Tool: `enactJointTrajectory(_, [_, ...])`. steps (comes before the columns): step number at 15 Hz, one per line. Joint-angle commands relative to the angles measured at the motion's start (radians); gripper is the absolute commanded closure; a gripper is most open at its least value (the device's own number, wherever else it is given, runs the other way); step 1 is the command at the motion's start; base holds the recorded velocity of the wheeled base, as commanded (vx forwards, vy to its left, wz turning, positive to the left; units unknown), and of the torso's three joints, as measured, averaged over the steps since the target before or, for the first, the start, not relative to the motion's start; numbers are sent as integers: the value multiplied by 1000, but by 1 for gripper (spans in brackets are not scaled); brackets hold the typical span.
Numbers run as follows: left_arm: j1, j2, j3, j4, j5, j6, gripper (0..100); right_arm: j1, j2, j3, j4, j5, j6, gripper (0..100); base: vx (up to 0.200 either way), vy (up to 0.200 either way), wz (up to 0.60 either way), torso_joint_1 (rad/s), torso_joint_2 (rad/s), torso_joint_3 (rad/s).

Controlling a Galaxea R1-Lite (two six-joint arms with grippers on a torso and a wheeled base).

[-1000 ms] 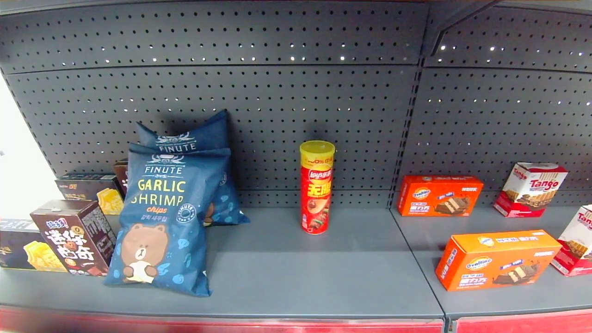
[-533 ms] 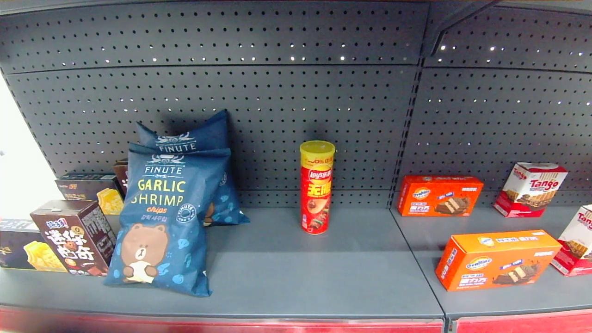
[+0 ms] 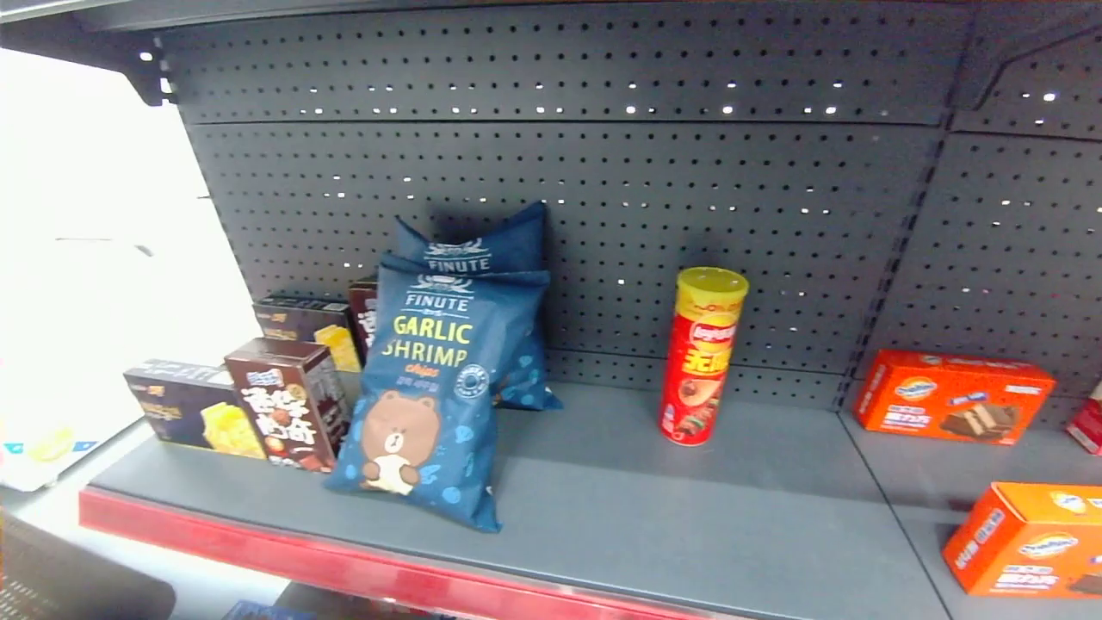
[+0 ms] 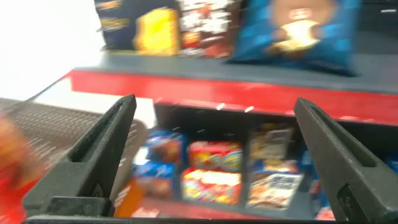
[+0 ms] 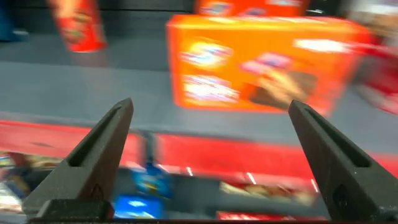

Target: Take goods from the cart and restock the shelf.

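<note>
The grey shelf carries two blue chip bags, an upright red can with a yellow lid, dark snack boxes on the left and orange boxes on the right. My left gripper is open and holds nothing, in front of and below the shelf's red edge, facing the blue bag. My right gripper is open too, holds nothing, and faces an orange box with the red can farther off.
A lower shelf holds several packets. A dark mesh surface lies at the lower left, seen also as mesh in the left wrist view. Bare shelf floor runs between the bags and the orange boxes.
The whole head picture has shifted right, so the camera has turned left. The goods on the shelf stand as before.
</note>
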Motion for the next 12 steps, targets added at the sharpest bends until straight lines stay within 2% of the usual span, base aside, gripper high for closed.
enactJointTrajectory(1, [0,0,0,0,0,0,0,0,0,0,0,0,0,0,0,0,600,2,2,-2])
enactJointTrajectory(12, [0,0,0,0,-1,0,0,0,0,0,0,0,0,0,0,0,600,2,2,2])
